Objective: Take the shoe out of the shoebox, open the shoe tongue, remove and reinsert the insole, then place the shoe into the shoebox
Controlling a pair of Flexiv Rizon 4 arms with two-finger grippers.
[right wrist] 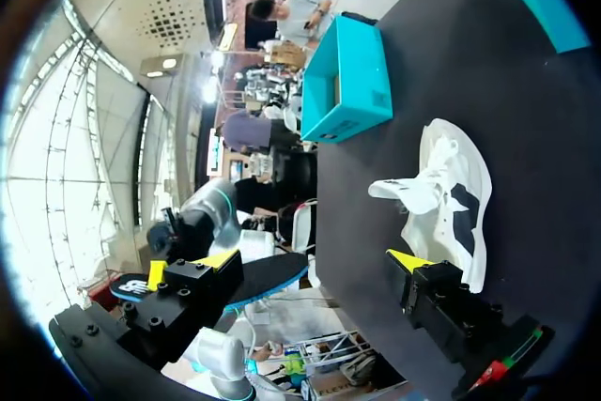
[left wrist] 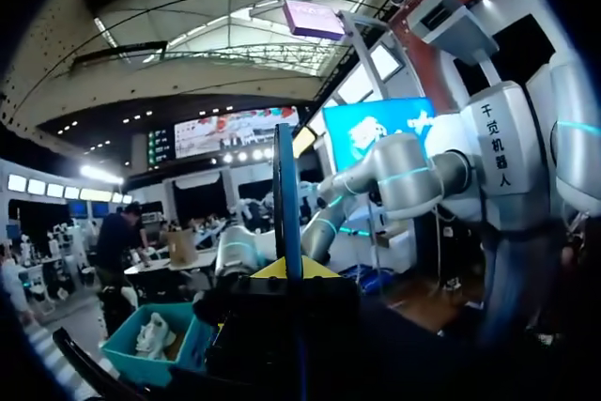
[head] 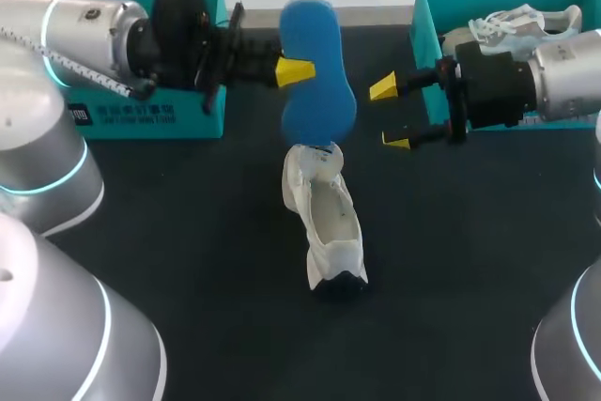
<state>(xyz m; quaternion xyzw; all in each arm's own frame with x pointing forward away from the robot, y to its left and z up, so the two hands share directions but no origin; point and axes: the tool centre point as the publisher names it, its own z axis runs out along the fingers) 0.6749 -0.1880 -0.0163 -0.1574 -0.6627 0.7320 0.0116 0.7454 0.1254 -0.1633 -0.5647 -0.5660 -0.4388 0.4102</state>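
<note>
your left gripper (head: pixel 296 70) is clamping the blue insole (head: pixel 319 105) and holding it on edge in the air, with its lower end hanging right over the far end of the white shoe (head: pixel 329 223); you cannot tell whether the two are touching. the shoe is lying out on the dark table (head: pixel 188 232) between the two teal shoeboxes, well apart from both. your right gripper (head: pixel 390 115) is hovering just beside the insole with its fingers spread apart and gripping nothing, in front of the right shoebox (head: pixel 427 7), where a second shoe (head: pixel 512 25) is sitting.
</note>
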